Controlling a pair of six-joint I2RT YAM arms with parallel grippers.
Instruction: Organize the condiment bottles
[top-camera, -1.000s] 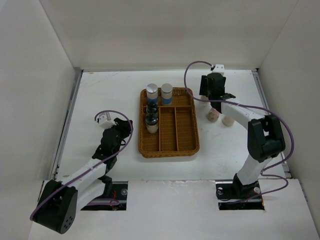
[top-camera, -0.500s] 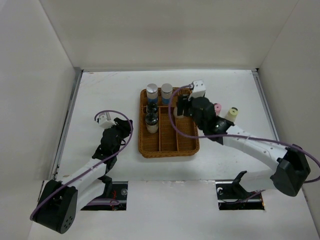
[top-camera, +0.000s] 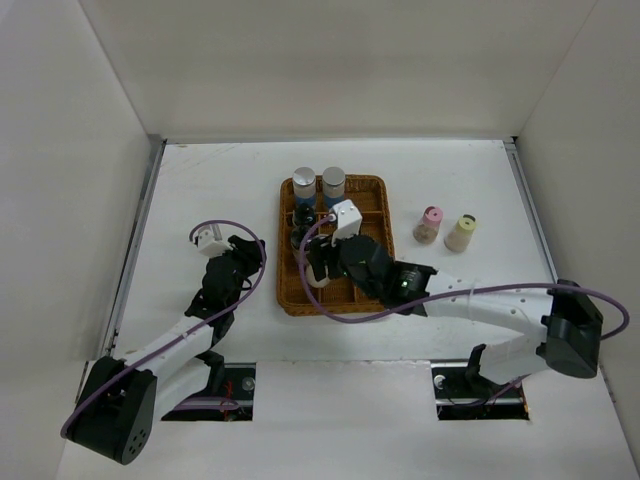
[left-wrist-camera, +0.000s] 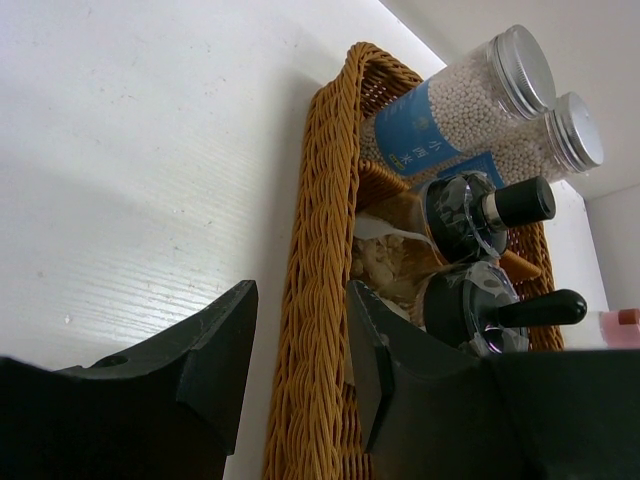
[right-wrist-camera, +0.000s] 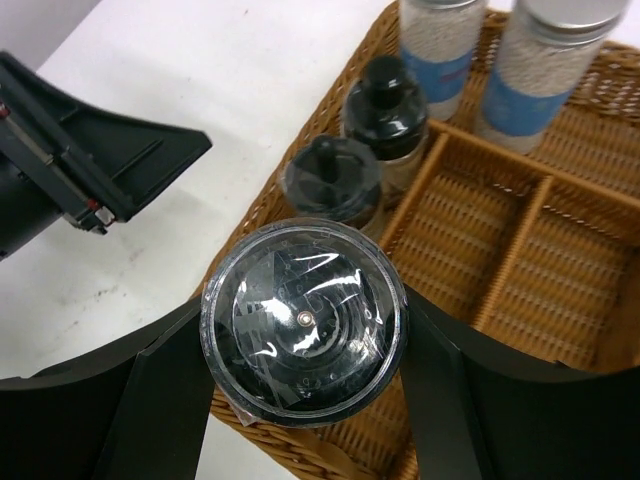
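Right hand (right-wrist-camera: 300, 340) clamps one black-capped bottle (right-wrist-camera: 302, 320); just ahead in the tray (right-wrist-camera: 520, 250), two more black-capped bottles (right-wrist-camera: 385, 95) (right-wrist-camera: 330, 180) and two silver-capped bottles (right-wrist-camera: 437, 40) (right-wrist-camera: 545, 60). One pink-capped bottle (top-camera: 430, 224) and one yellow-capped bottle (top-camera: 461, 232) stand close together. Left hand (left-wrist-camera: 300, 300) partly open, empty.

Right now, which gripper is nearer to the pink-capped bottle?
Right. The right gripper is over the tray, left of the pink-capped bottle; the left gripper is farther left, beyond the tray's left edge.

Bright, even, diffuse light fills the scene, and shadows on the white counter (top-camera: 200, 190) are faint and soft. In the right gripper (right-wrist-camera: 302, 330), the clear wrap over the black-capped bottle (right-wrist-camera: 300, 300) glints white. Ahead of the left gripper (left-wrist-camera: 300, 325), silver caps (left-wrist-camera: 525, 65) gleam, while the gripper itself looks dark and slightly blurred.
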